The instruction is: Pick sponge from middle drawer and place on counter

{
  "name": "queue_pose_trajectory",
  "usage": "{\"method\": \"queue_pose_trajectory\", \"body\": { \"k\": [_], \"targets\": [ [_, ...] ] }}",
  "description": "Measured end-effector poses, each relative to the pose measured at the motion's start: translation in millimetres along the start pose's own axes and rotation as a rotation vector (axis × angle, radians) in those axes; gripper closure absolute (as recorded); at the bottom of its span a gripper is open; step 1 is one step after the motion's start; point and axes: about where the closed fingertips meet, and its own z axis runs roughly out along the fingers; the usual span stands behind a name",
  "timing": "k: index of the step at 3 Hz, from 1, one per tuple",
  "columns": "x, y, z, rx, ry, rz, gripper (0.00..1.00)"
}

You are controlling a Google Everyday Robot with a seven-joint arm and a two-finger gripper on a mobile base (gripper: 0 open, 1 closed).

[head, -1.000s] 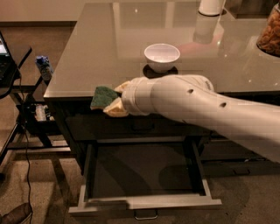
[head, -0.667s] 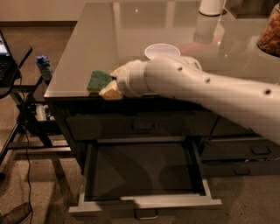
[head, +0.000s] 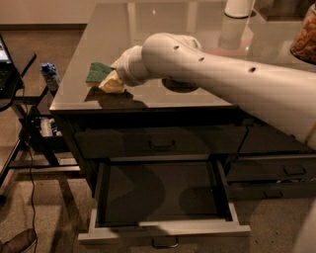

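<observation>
My gripper (head: 109, 79) is at the end of the white arm that reaches in from the right. It is shut on the sponge (head: 98, 72), whose green face is up with yellowish foam below. The sponge hangs just above the front left part of the counter (head: 148, 29) and casts a shadow on it. The middle drawer (head: 163, 230) stands pulled open below, and its dark inside shows nothing in it.
A bowl (head: 180, 87) sits on the counter, mostly hidden behind my arm. A white cylinder (head: 239, 7) stands at the back, and a container of brown snacks (head: 306, 34) at the right edge. A black side table with a small blue object (head: 49, 74) stands to the left.
My arm has risen and swung back from the counter's front edge. It carried the sponge up and further over the counter's left part.
</observation>
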Motion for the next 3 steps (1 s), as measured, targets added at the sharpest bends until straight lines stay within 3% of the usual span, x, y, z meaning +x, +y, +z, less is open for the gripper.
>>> {"method": "queue_pose_trajectory", "body": {
  "k": [1,3],
  "targets": [
    [17.9,-0.8,25.9,-0.053,0.012,0.010,1.00],
    [19.8,-0.5,28.7,-0.057,0.013,0.009,0.58]
  ]
}}
